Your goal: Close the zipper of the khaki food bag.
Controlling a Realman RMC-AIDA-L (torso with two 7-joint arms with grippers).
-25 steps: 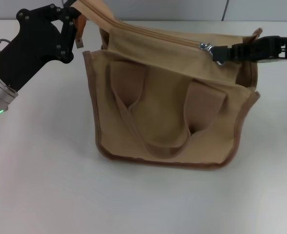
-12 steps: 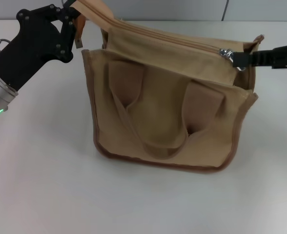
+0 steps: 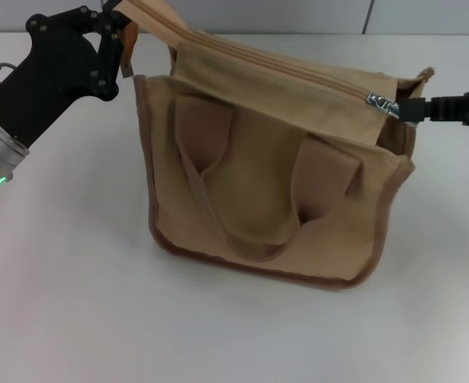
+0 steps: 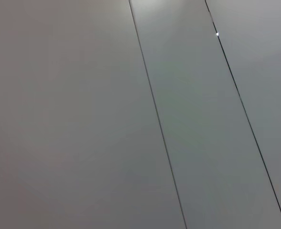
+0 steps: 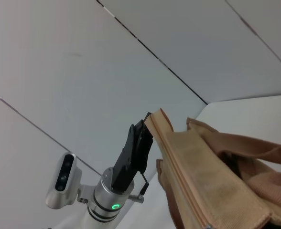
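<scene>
Zipper (image 3: 282,64) slider sitting right at the tip of the right gripper (image 3: 402,109), pinched by its pull tab at the khaki food bag (image 3: 274,183)'s right top end. Left gripper (image 3: 121,32) clamped on the bag's opposite top corner, holding it up. Bag standing on the white table (image 3: 75,303). No readable writing anywhere.

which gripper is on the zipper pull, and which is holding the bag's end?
The right gripper is shut on the silver pull of the zipper. The left gripper pinches the opposite upper corner of the khaki food bag.
</scene>
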